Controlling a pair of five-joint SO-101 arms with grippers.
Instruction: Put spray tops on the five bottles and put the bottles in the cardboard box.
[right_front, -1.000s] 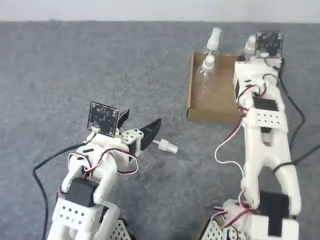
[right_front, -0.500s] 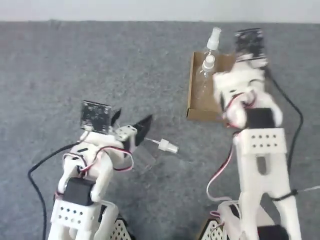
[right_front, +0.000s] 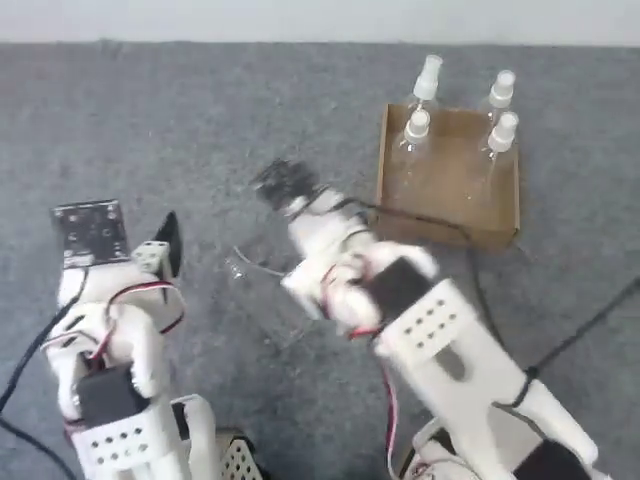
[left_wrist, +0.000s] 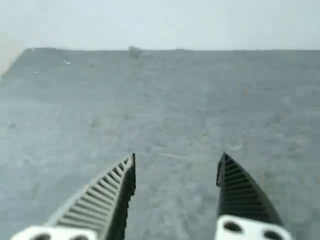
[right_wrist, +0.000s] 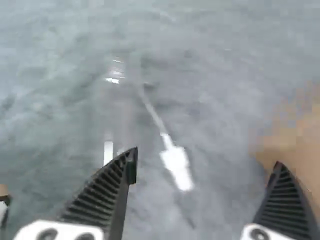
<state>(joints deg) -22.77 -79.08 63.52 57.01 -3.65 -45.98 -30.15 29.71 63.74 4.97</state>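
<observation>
The cardboard box (right_front: 448, 222) stands at the back right with several clear bottles in it, each with a white spray top (right_front: 416, 124). Another clear bottle (right_front: 262, 296) lies uncapped on the grey carpet at mid table. A loose white spray top (right_wrist: 175, 163) with its thin tube lies on the carpet under my right gripper (right_wrist: 205, 157), which hangs open above it with nothing held. The right arm (right_front: 345, 260) stretches across the middle, beside the lying bottle. My left gripper (left_wrist: 177, 167) is open over bare carpet at the left (right_front: 166, 246).
Grey carpet (right_front: 150, 120) covers the whole table, and a pale wall runs along its far edge. A brown edge of the box (right_wrist: 295, 135) shows beside my right gripper. Cables (right_front: 590, 320) trail at the right.
The right arm has swung from over the box to the middle of the table, above the loose spray top. The left arm has drawn back to the left, away from the lying bottle.
</observation>
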